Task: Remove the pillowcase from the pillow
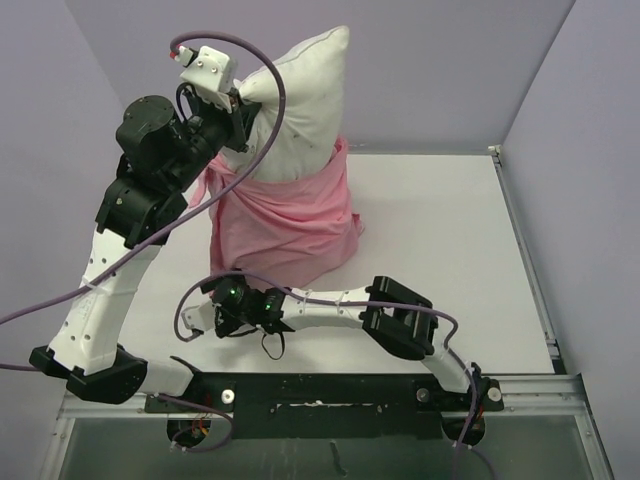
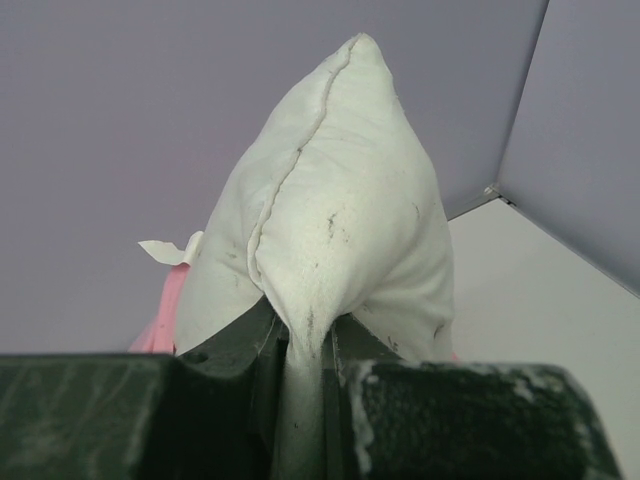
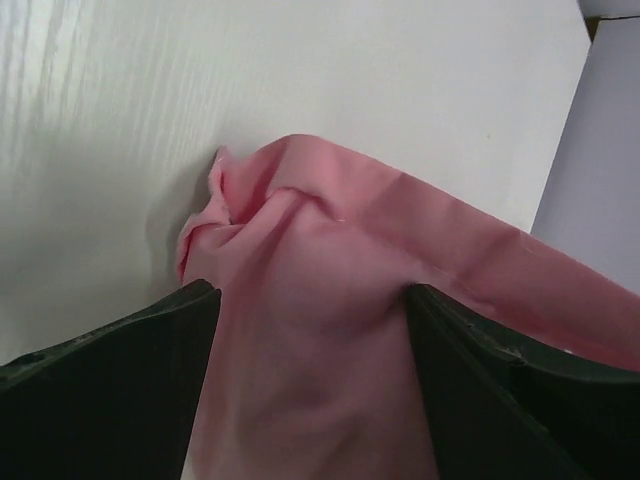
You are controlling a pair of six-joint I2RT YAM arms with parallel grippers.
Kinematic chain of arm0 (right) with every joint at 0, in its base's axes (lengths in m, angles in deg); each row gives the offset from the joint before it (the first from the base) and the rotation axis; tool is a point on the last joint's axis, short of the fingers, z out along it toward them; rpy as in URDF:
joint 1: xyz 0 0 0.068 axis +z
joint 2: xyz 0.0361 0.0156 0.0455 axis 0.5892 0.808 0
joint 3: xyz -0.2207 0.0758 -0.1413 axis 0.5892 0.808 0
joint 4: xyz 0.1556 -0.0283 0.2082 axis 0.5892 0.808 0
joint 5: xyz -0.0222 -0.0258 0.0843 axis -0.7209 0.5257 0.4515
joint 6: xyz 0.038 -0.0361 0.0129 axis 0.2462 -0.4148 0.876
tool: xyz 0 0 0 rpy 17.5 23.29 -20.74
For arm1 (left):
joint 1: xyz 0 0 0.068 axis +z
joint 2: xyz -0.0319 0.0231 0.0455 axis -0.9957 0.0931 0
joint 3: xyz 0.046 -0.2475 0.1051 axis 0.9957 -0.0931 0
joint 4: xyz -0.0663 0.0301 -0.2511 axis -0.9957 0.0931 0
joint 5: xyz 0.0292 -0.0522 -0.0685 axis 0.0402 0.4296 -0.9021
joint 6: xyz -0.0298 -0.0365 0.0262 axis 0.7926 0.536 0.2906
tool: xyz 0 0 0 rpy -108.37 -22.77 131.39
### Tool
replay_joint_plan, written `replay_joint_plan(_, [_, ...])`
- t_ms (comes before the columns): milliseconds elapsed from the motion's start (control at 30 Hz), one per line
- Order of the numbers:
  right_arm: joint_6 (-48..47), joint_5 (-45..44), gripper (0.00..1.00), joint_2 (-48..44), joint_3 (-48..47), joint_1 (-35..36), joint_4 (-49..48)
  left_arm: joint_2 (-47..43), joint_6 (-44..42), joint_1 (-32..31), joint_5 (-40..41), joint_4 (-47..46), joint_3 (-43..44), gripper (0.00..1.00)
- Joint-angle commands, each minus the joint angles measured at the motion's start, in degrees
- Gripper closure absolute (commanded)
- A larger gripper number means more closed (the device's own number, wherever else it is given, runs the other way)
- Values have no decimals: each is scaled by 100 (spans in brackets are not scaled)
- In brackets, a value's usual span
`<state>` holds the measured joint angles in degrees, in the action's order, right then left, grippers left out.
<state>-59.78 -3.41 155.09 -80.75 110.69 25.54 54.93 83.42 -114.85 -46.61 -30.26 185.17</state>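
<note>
The off-white pillow (image 1: 300,110) stands upright at the back of the table, its upper half bare. The pink pillowcase (image 1: 285,225) is bunched around its lower half and rests on the table. My left gripper (image 1: 235,105) is raised and shut on an upper corner of the pillow; in the left wrist view (image 2: 305,340) that corner (image 2: 340,220) is pinched between the jaws. My right gripper (image 1: 228,300) is low at the pillowcase's near bottom edge. In the right wrist view (image 3: 310,290) its jaws stand wide apart with pink fabric (image 3: 320,330) between them.
The white tabletop (image 1: 440,250) is enclosed by lavender walls behind and at both sides (image 1: 570,120). A metal rail (image 1: 530,260) runs along the right edge. The arm bases and cables sit at the near edge (image 1: 320,390).
</note>
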Motion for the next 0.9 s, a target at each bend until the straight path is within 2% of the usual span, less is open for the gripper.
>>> replay_joint_plan(0, [-1156,-209,27,377,-495,-106,914,-97,13,-18,-133,-189,673,100])
replay_joint_plan(167, [-1539,-445,47,850,-1008,-1,1235,61,54,-17,-175,-54,1021,100])
replay_joint_plan(300, [-1723,-584,45,1200,-1353,144,1194,130,105,-21,-215,54,1198,100])
replay_joint_plan(367, [-1486,-679,50,1305,-1532,129,1221,149,106,-21,-232,110,1260,100])
replay_joint_plan(433, [-1119,-786,64,1309,-1590,52,1315,165,61,-21,-230,148,1333,100])
replay_joint_plan(533, [-543,-964,99,1104,-1349,-103,1417,189,-21,-21,-272,126,1463,100])
replay_joint_plan(700, [226,-1017,100,220,-169,-269,1130,320,-336,-21,-394,-66,1860,100])
replay_joint_plan(867, [890,-1006,100,-315,953,-287,1012,800,-766,-21,-422,-224,2935,100])
